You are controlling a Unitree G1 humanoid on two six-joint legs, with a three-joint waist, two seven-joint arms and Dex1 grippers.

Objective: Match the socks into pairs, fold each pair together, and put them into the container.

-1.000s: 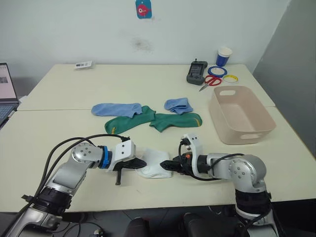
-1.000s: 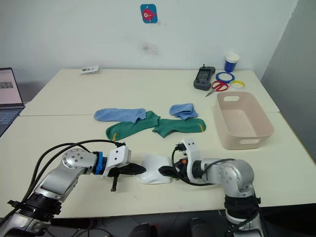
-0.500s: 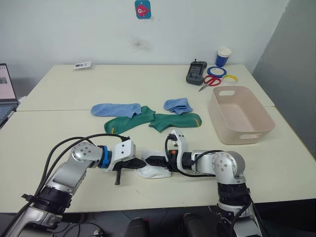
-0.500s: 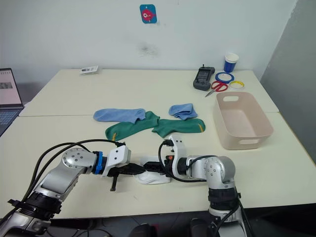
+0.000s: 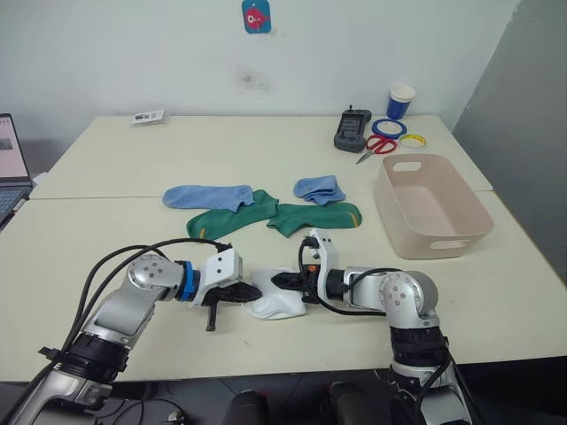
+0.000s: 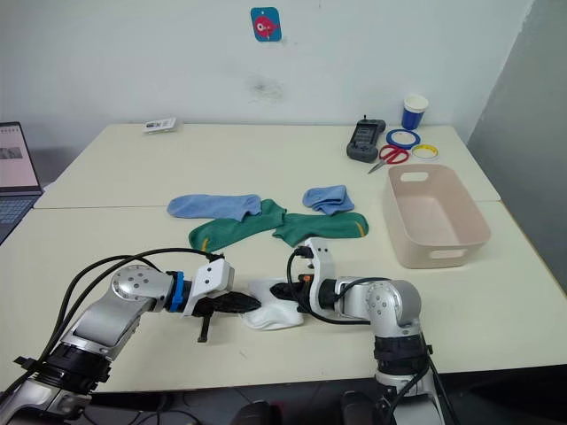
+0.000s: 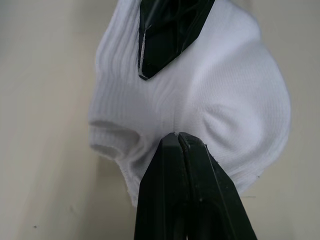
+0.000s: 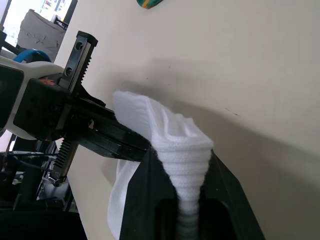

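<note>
The white socks (image 5: 276, 301) lie bunched near the table's front edge, between my two grippers. My left gripper (image 7: 177, 136) is shut on their left edge, where the fabric puckers at its tips. From the other side, my right gripper (image 8: 181, 153) is shut on a folded ridge of the same white socks (image 8: 175, 135). Two dark green socks (image 5: 232, 220) (image 5: 319, 215) with small yellow marks lie farther back at mid-table. Just behind them are two light blue socks (image 5: 205, 196) (image 5: 319, 189), the right one crumpled. The beige container (image 5: 443, 241) stands empty at the right.
At the back right are a blue-and-white paper cup (image 5: 401, 101), tape rolls (image 5: 389, 127), red scissors (image 5: 379, 144) and a black device (image 5: 352, 131). A small card (image 5: 149, 116) lies at the back left. A laptop (image 5: 7, 168) sits at the left edge.
My right gripper has moved left from the socks' right edge, over them, and shut on a fold of the white fabric. The left gripper has stayed shut in place.
</note>
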